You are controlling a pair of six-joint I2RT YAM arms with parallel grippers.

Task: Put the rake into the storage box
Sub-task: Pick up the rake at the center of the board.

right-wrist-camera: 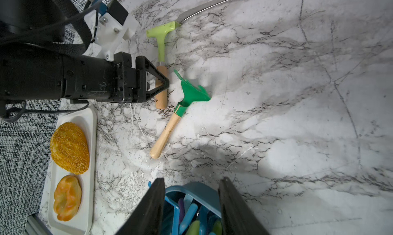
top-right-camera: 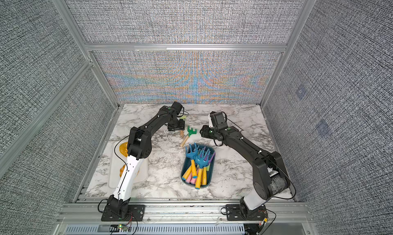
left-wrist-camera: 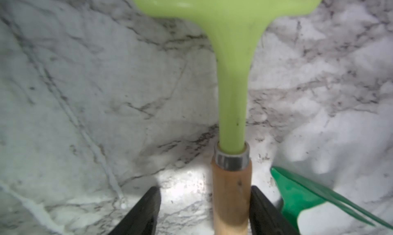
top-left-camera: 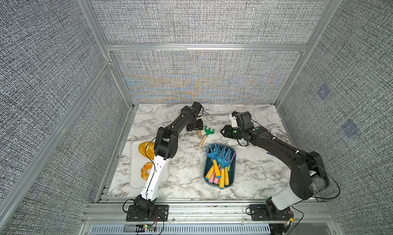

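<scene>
From up here I see my left gripper (top-left-camera: pixel 194 127) low over the far middle of the marble bench (top-left-camera: pixel 255 170). A wooden handle (top-left-camera: pixel 199 133) pokes out just under it, and I cannot tell how its fingers stand. A green rake (top-left-camera: pixel 205 136) lies flat just beside that handle. Nearer me, the teal storage box (top-left-camera: pixel 232 172) holds several blue-headed rakes (top-left-camera: pixel 214 153). My right gripper (top-left-camera: pixel 224 132) hangs beyond the box, touching nothing. A white tray (top-left-camera: pixel 136 176) with two golden breads (top-left-camera: pixel 144 149) sits on the left.
</scene>
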